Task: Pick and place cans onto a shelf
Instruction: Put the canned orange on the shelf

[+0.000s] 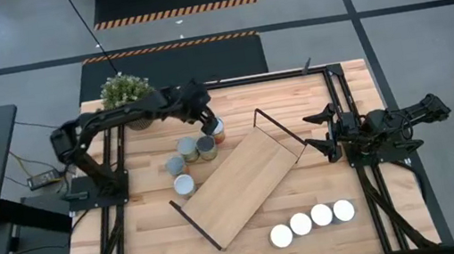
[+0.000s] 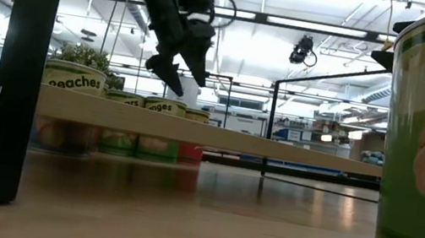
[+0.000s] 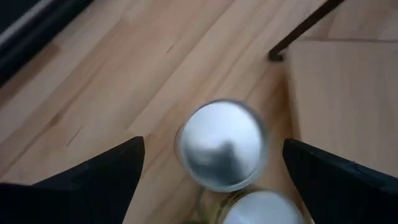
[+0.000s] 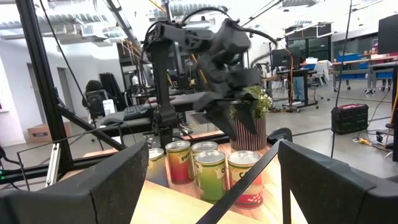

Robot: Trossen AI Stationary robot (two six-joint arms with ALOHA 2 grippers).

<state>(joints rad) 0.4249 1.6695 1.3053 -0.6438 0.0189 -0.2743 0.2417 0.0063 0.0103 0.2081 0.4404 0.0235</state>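
The wooden counter [image 1: 136,240] carried the shelf [image 1: 244,183], which lay diagonally across its middle. At the near right of the shelf four cans [image 1: 311,220] stood in a row, and five more cans [image 1: 188,153] were clustered off the shelf's far left end, near a potted plant [image 1: 124,90]. The left end effector [image 1: 208,122] hung just above the red-labelled can [image 1: 217,129] in that cluster, fingers spread wide, holding nothing. The right end effector [image 1: 320,133] waited at the counter's right edge, also wide open.
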